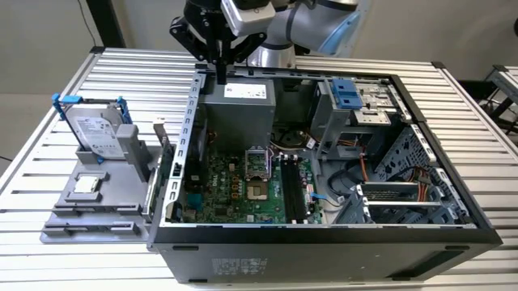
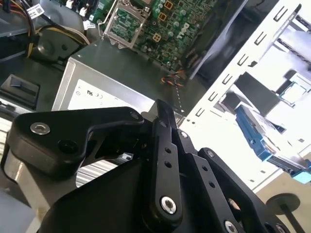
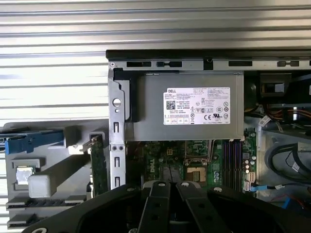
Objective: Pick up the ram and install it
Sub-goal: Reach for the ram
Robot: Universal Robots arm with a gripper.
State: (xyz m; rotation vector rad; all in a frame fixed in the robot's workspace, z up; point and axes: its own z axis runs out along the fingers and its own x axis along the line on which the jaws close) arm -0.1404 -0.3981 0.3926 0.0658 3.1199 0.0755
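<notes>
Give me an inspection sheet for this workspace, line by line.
Surface: silver slatted metal table carrying an open dark computer case and a grey parts holder.
Job's things: long thin dark ram stick stands in the holder, not gripped.
Clutter: silver hard drive in blue frame and small square silver processor chip, on the holder.
Grippers: black gripper shut, empty, over the case rim.
Cables: coloured wires inside the case.
Surroundings: pale wall; second slatted table at the exterior view's right.
</notes>
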